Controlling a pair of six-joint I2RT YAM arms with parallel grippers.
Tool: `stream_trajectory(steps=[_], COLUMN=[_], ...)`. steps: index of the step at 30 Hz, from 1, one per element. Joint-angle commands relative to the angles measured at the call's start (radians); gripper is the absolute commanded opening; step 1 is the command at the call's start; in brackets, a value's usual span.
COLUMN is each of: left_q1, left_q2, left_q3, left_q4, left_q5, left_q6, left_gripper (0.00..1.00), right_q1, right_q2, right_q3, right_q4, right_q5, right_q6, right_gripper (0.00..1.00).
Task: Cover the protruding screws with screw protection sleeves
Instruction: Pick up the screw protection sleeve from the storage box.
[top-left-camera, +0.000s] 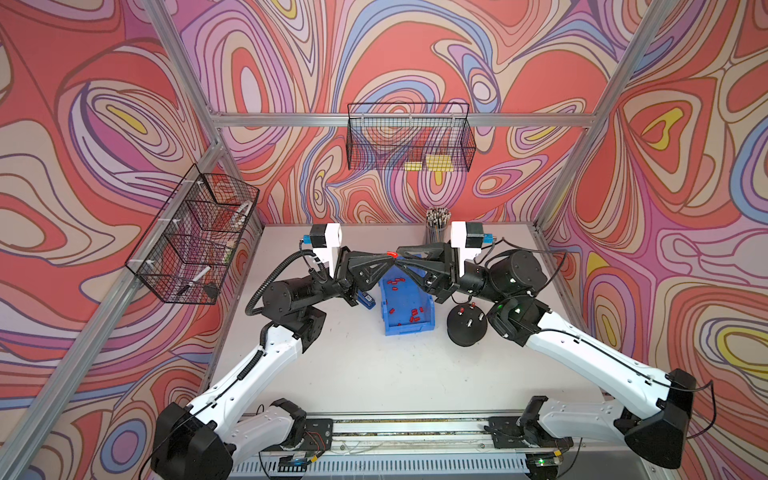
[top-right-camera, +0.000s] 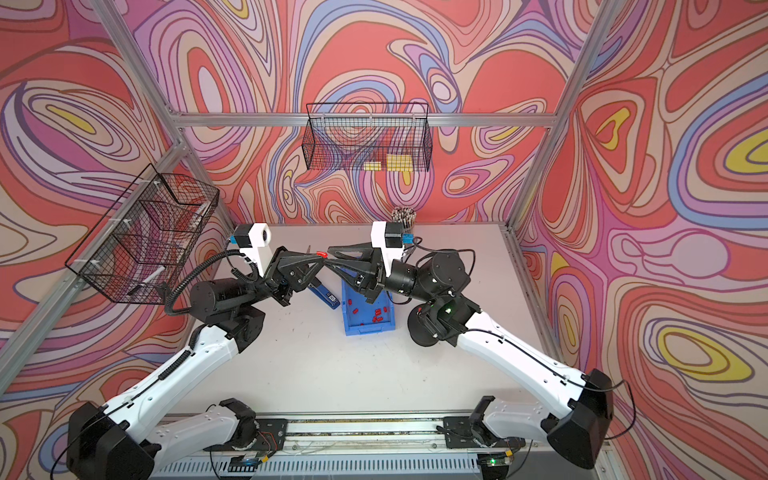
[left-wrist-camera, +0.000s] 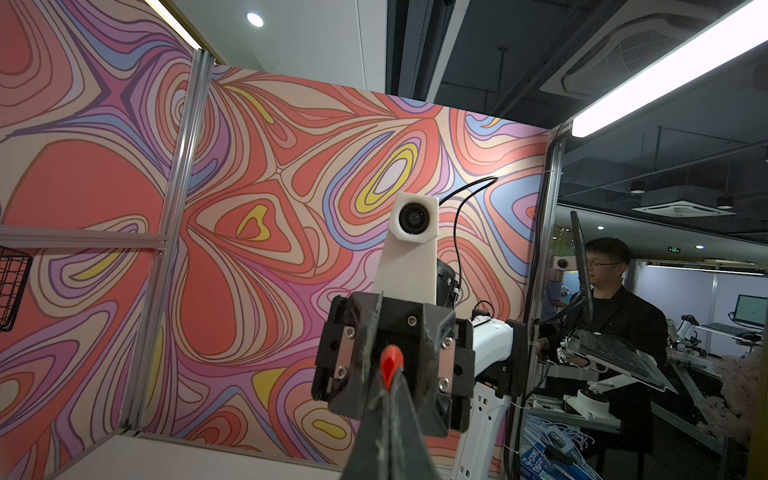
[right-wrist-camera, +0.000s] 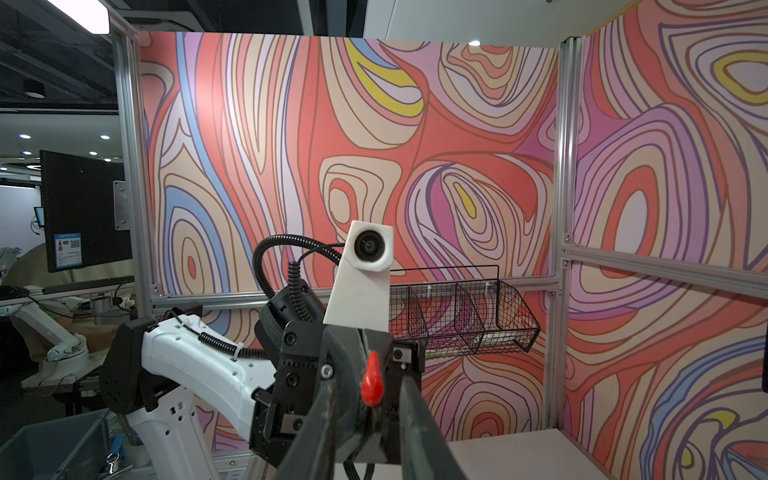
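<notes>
The left gripper (top-left-camera: 388, 261) is clamped fully shut on one red screw protection sleeve (top-left-camera: 390, 252), which sticks up out of its tips. The right gripper (top-left-camera: 404, 258) meets it nose to nose, its jaws partly apart on either side of that sleeve — I cannot tell whether they touch it. Both hang above the blue bin (top-left-camera: 409, 330).

This looks like a handover, and the risk lies there. If the left lets go before the right has closed, the tiny cap drops. If it is taken crooked, it will not line up with a stud. The right arm's wrist also hangs near the black base (top-left-camera: 463, 336), which a swing could knock.

Counted: two grippers, one held sleeve, and roughly a dozen loose in the bin — too bunched for an exact count. There are four protruding screws (top-left-camera: 470, 323), two seemingly red-capped and two bare.
</notes>
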Motion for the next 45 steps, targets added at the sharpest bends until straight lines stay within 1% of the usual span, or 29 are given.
stream_trajectory(steps=[1,4,7,21,29,38,41,45], left_q1=[-0.003,-0.004,-0.003,-0.004,-0.005,-0.004,-0.004,-0.004], left_q2=[-0.003,0.001,0.005,0.015,0.013,0.018,0.02,0.019], left_q3=[-0.007,-0.007,-0.009,-0.009,-0.007,-0.004,-0.006,-0.008], left_q4=[0.088,0.094,0.097,0.13,0.134,0.145,0.148,0.15], left_q5=[0.017,0.017,0.018,0.023,0.026,0.025,0.025,0.023], left_q6=[-0.025,-0.03,-0.034,-0.06,-0.062,-0.069,-0.073,-0.074], left_gripper=[0.0,0.0,0.0,0.0,0.0,0.0,0.0,0.0], right_q1=[0.002,0.002,0.002,0.002,0.001,0.002,0.002,0.002], right_q2=[0.006,0.007,0.006,0.014,0.017,0.025,0.025,0.028], right_q3=[0.026,0.026,0.026,0.038,0.04,0.047,0.046,0.049], right_q4=[0.018,0.02,0.02,0.005,0.002,0.003,0.005,0.005], right_q5=[-0.01,-0.011,-0.012,0.005,0.006,0.002,0.002,-0.002], right_q6=[0.011,0.01,0.012,0.01,0.01,0.014,0.014,0.016], right_gripper=[0.25,0.22,0.21,0.21,0.15,0.16,0.13,0.04])
